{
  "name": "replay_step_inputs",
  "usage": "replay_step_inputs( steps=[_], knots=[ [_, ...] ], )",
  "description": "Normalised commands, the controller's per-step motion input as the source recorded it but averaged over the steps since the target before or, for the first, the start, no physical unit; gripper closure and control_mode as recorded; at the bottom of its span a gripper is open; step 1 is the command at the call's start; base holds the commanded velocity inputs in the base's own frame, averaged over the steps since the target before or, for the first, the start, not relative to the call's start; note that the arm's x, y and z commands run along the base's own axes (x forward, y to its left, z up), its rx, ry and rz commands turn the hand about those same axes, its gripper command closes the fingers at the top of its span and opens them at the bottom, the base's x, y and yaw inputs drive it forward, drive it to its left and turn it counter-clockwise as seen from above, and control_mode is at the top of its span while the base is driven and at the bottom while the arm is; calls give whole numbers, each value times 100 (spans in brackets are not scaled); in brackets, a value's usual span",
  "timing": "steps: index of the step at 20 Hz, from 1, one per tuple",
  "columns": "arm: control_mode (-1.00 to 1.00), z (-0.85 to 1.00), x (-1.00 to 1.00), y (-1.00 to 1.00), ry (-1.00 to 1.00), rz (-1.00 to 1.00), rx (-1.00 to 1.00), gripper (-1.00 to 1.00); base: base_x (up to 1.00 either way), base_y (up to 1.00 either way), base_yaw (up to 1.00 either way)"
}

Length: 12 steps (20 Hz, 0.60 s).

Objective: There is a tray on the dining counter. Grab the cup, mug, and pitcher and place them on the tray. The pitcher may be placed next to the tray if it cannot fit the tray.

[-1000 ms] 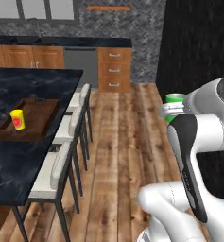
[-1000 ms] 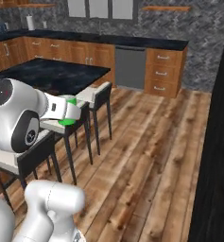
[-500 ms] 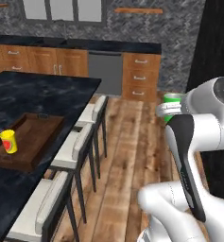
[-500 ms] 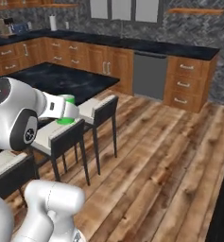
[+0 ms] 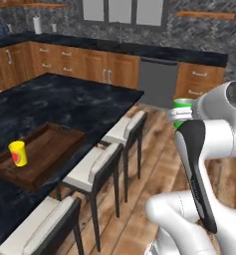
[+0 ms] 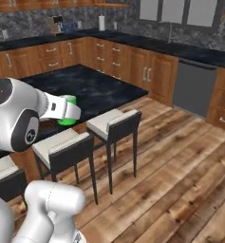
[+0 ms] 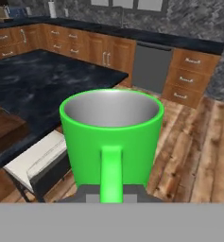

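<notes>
- The robot's two-finger gripper (image 5: 181, 113) is closed around a bright green loop-handled mug (image 7: 112, 139), held upright above the wooden floor.
- A small yellow handleless cup (image 5: 18, 153) stands in the dark brown wooden tray (image 5: 55, 149) on the black marble dining counter (image 5: 50, 99).

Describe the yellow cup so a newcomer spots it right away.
Start at the black marble dining counter lined with white stools. On it lies a dark wooden tray; the cup stands inside, near one end. It is small, yellow, handleless, with a red mark, unlike the green mug in the claw.
</notes>
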Motion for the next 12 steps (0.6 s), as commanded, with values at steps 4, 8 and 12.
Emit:
replay_step_inputs(
  steps=[4,8,12],
  knots=[
    [100,0,0,0,0,0,0,100,50,-26,53],
    [100,0,0,0,0,0,0,100,42,-33,52],
    [100,0,0,0,0,0,0,100,46,-29,51]
  ],
)
